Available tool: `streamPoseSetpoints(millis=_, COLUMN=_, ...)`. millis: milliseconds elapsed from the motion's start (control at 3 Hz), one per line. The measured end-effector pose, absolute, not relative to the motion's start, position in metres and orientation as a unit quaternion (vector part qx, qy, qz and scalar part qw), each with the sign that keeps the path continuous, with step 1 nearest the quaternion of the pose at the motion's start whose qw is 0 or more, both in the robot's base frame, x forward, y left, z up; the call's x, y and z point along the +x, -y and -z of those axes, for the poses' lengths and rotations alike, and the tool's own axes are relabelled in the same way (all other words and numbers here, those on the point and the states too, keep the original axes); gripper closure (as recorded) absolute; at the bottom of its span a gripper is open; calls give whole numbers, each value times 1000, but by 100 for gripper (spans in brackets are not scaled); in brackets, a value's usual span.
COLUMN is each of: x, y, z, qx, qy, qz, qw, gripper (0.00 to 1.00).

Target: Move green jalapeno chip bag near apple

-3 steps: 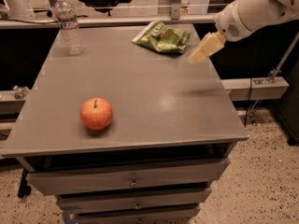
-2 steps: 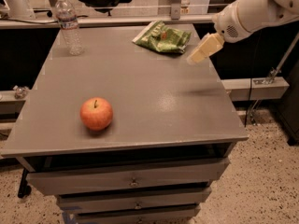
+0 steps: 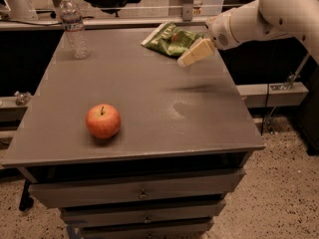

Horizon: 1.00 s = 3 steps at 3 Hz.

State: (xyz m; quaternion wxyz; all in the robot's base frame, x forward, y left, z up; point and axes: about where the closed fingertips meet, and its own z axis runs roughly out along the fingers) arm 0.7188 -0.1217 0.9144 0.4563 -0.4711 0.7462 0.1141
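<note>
The green jalapeno chip bag (image 3: 171, 40) lies flat at the far right part of the grey table top (image 3: 149, 88). The apple (image 3: 103, 121), red-orange with a dark stem, stands near the front left of the table, far from the bag. My gripper (image 3: 186, 59), beige on a white arm, hangs just above the table at the bag's right front edge, pointing down and to the left. It holds nothing that I can see.
A clear plastic water bottle (image 3: 74, 26) stands upright at the far left corner of the table. The table has drawers (image 3: 142, 193) below its front edge. A ledge and chairs stand behind the table.
My gripper has moved left, closer to the chip bag's right edge. The bag, the apple and the bottle have not moved.
</note>
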Motion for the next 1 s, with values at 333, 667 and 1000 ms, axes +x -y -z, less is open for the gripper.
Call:
streamPoseSetpoints(millis=333, x=747, y=98, z=-906, qx=-451, qy=-734, qz=-137, qw=488, gripper=0)
streamPoseSetpoints(millis=667, x=774, y=79, z=-898, qx=-431, qy=-727, qz=-151, qw=512, gripper=0)
streamPoseSetpoints(millis=1000, x=800, y=71, z=-886, qx=-414, qy=-728, qz=-144, qw=527, gripper=0)
